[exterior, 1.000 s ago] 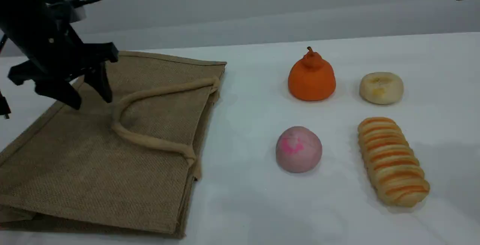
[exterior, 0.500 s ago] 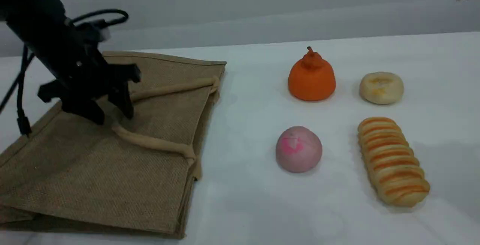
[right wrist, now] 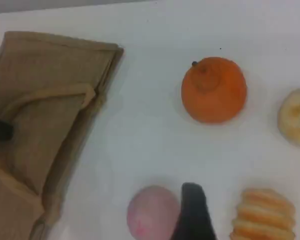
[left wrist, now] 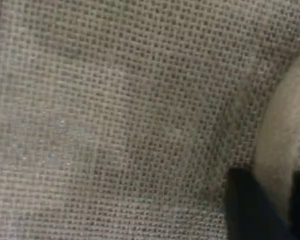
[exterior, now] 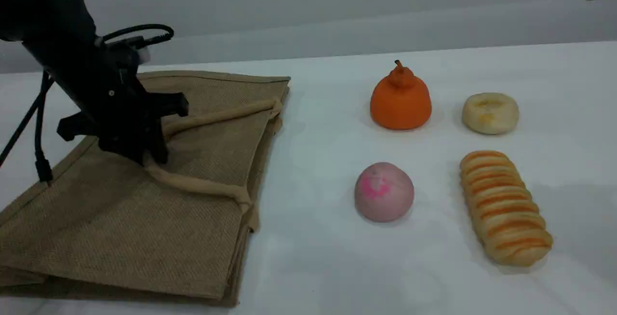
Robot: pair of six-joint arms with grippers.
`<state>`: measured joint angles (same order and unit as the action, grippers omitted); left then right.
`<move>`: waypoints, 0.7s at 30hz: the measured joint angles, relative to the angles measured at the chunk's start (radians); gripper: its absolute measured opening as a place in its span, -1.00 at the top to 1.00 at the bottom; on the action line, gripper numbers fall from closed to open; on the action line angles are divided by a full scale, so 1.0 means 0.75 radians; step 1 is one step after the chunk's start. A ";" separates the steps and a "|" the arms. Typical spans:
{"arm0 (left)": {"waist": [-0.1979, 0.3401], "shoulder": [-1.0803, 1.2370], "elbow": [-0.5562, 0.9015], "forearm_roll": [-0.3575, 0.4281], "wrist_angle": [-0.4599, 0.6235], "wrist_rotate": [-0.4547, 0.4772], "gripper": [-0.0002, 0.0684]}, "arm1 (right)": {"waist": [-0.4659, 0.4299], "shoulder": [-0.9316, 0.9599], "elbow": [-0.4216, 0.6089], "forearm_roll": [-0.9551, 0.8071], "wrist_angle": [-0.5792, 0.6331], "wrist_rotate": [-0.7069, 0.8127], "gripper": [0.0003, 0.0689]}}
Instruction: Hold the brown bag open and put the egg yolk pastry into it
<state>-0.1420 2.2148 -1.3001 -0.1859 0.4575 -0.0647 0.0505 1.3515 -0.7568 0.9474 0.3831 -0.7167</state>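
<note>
At the table's left, the left gripper point(exterior: 153, 155) pinches the upper handle point(exterior: 212, 118) of the flat brown bag point(exterior: 120, 228), evidently to lift its mouth; far right, the egg yolk pastry point(exterior: 490, 113) lies untouched, while the right gripper point(right wrist: 192, 212) hangs open above.

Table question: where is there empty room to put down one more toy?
The widest bare strip of table runs between the brown bag and the pink-marked ball. More room lies in front of the ball and the striped loaf. It is crowded on the right, where the orange fruit, egg yolk pastry, ball and loaf cluster.
</note>
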 joint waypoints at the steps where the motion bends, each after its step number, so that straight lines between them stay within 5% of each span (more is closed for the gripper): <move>1: 0.000 0.000 0.000 -0.001 0.000 -0.001 0.69 | 0.000 0.000 0.000 0.000 0.000 0.000 -0.32; 11: 0.000 -0.148 -0.081 -0.001 0.223 0.022 0.75 | 0.000 0.000 0.000 0.015 -0.024 -0.005 -0.32; 21: 0.000 -0.502 -0.271 -0.054 0.566 0.225 0.75 | 0.000 0.192 0.000 0.164 -0.168 -0.138 -0.32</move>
<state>-0.1420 1.8383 -1.5031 -0.2262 0.8821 0.1043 0.0505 1.4956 -0.7568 1.0705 0.2572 -0.8200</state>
